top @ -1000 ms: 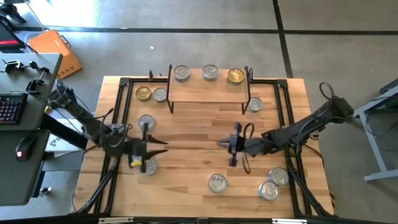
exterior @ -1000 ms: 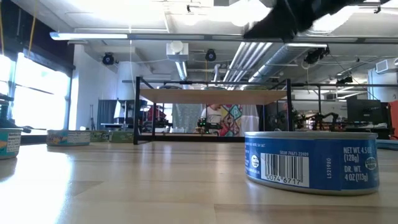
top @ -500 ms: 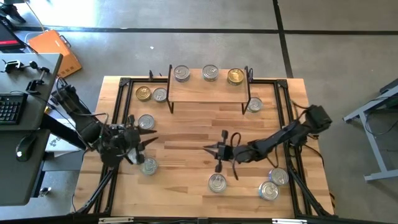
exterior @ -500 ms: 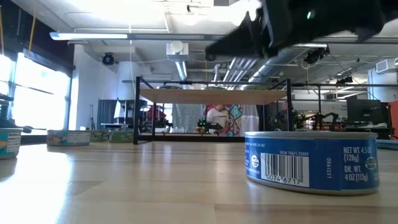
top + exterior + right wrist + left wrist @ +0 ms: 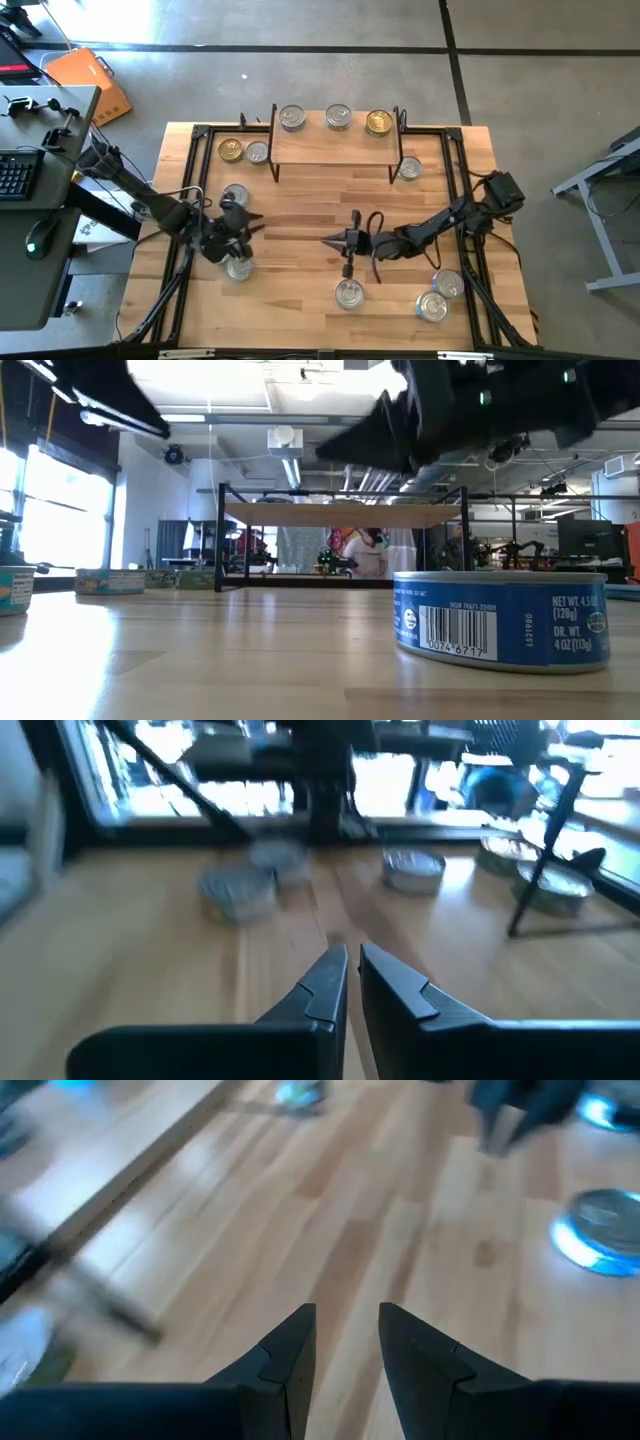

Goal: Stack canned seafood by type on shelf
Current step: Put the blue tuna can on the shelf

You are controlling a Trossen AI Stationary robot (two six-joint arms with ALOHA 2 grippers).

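Note:
The shelf (image 5: 335,145) stands at the table's far edge with two silver-lidded cans (image 5: 292,118) (image 5: 339,118) and a gold-lidded can (image 5: 378,122) on its top. It also shows in the low view (image 5: 345,515). Other cans lie flat on the tabletop. My left gripper (image 5: 252,224) hovers at the left, between two silver cans (image 5: 235,196) (image 5: 238,267); its fingers (image 5: 300,1340) stand a narrow gap apart and hold nothing. My right gripper (image 5: 330,240) hovers mid-table, pointing left, shut and empty (image 5: 352,960), above and beyond a blue-labelled can (image 5: 349,293) (image 5: 500,615).
A gold can (image 5: 231,150) and a silver can (image 5: 257,152) lie left of the shelf, and one can (image 5: 409,168) lies right of it. Two cans (image 5: 447,283) (image 5: 432,306) lie at the near right. A black frame (image 5: 195,180) runs along the table's edges.
My right gripper has gone toward the table's left edge and a little toward the near edge, staying above the table. My left arm has turned about near the two left cans. No can has moved.

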